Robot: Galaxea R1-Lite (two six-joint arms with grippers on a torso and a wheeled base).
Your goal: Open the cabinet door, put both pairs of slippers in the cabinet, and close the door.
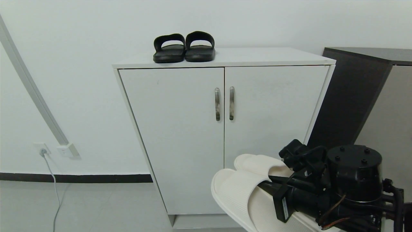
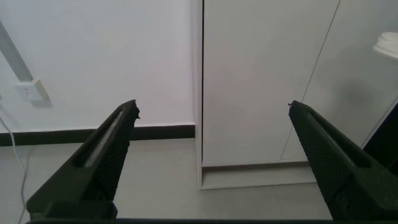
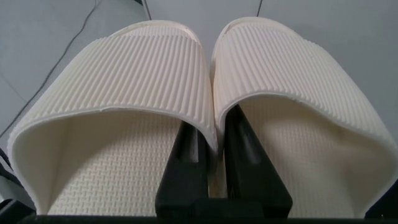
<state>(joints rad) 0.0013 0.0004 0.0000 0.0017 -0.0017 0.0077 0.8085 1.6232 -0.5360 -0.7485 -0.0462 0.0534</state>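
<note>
My right gripper (image 3: 214, 143) clamps the 2 white slippers (image 3: 146, 74) by their touching straps; I judge them light and soft. My left gripper (image 2: 212, 107) hangs open, empty.

slipper pair (image 1: 184, 48) sat atop cabinet (image 1: 180, 145), left of centre | other pair (image 1: 244, 190) hung on right gripper (image 3: 212, 146) before right door (image 1: 273, 112) | second unit (image 1: 351, 96) stood rightward

The white cabinet (image 1: 267, 55) stands on the grey floor (image 1: 80, 206), both its doors (image 1: 173, 135) closed. On its top, left of the middle and close to the front edge, a pair of black slippers (image 1: 184, 48) sits side by side, touching, heels toward the front edge.
</note>
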